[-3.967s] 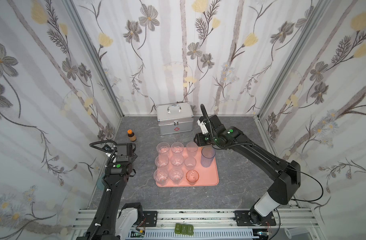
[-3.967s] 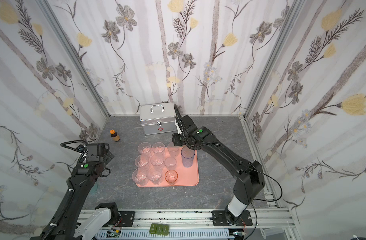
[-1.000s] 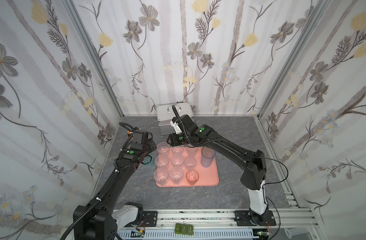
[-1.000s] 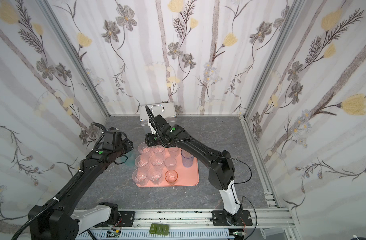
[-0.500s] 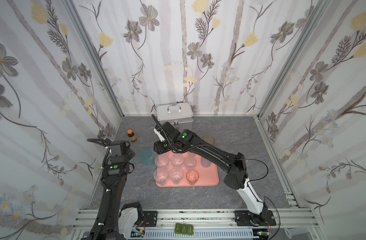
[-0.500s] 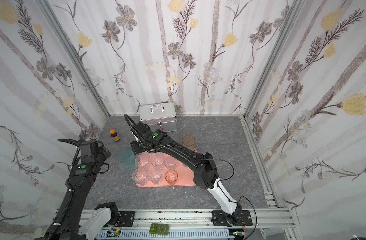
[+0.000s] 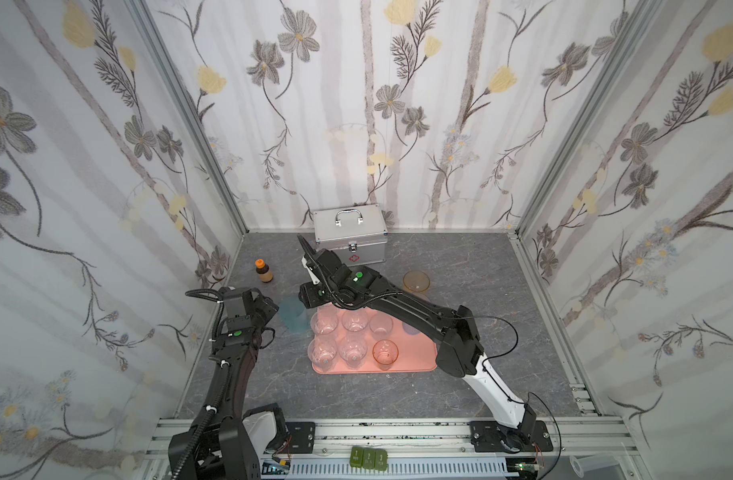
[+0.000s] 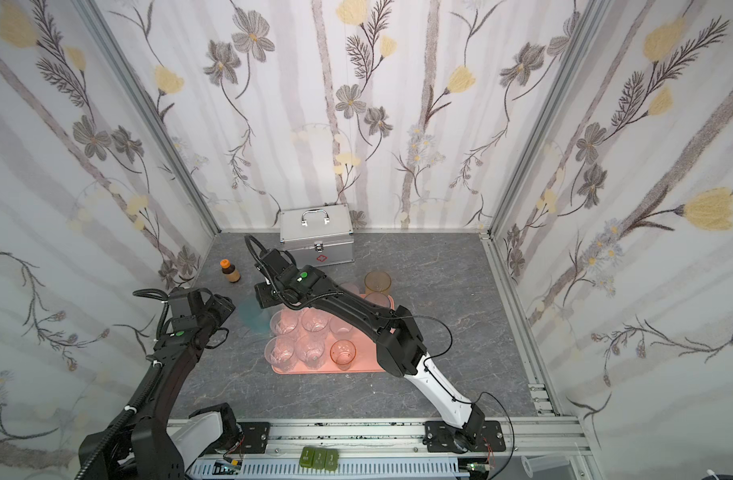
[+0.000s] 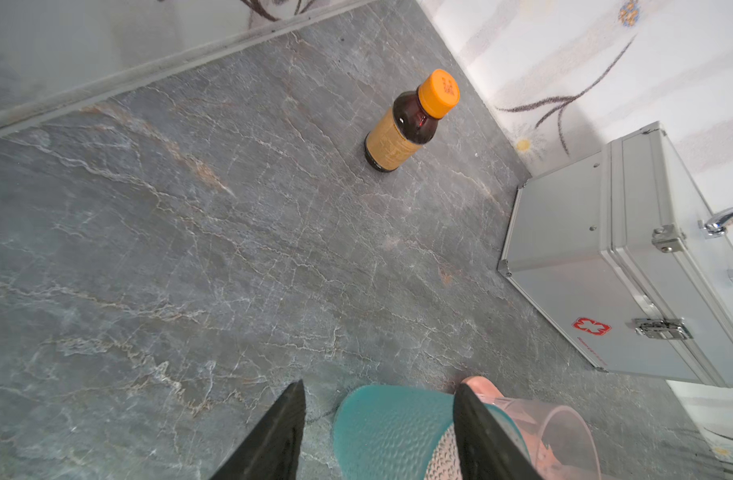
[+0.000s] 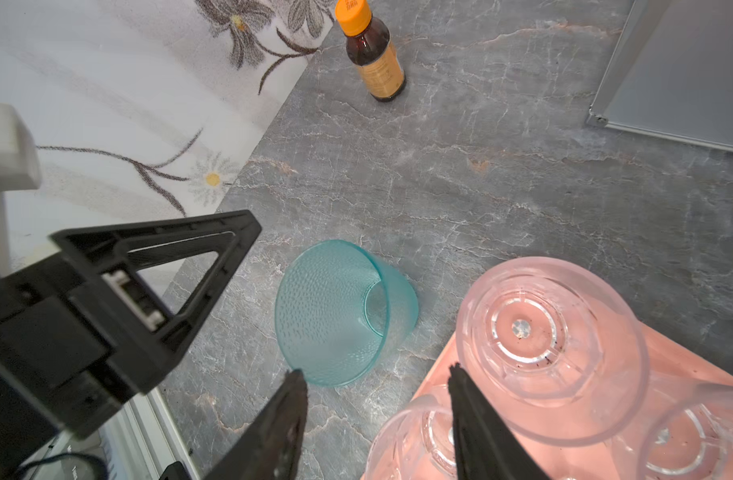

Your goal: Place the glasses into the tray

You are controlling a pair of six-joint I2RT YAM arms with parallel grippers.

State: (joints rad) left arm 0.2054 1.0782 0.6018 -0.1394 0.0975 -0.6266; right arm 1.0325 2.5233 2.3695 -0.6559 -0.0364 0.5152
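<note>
The salmon-pink tray (image 7: 414, 362) (image 8: 369, 362) holds several clear glasses (image 7: 354, 321) (image 10: 552, 345), a short pink one (image 7: 384, 353) and a bluish one (image 8: 377, 299) half hidden behind my right arm. A teal glass (image 7: 292, 316) (image 8: 252, 318) (image 10: 335, 311) stands on the table just left of the tray. In the left wrist view my left gripper (image 9: 380, 384) is open, its fingers either side of the teal glass (image 9: 389, 432), with a gap at one finger. My right gripper (image 10: 375, 370) is open and empty over the tray's left edge. An amber glass (image 7: 416, 282) stands behind the tray.
A small brown bottle with an orange cap (image 7: 264, 271) (image 9: 410, 124) stands near the left wall. A silver metal case (image 7: 350, 235) (image 9: 626, 257) sits against the back wall. My right arm stretches across the tray from the right.
My left gripper's jaws have spread wider and its arm has drawn back to the left. My right gripper has swung left across the tray toward the teal glass. The teal glass has moved right, to beside the tray.
</note>
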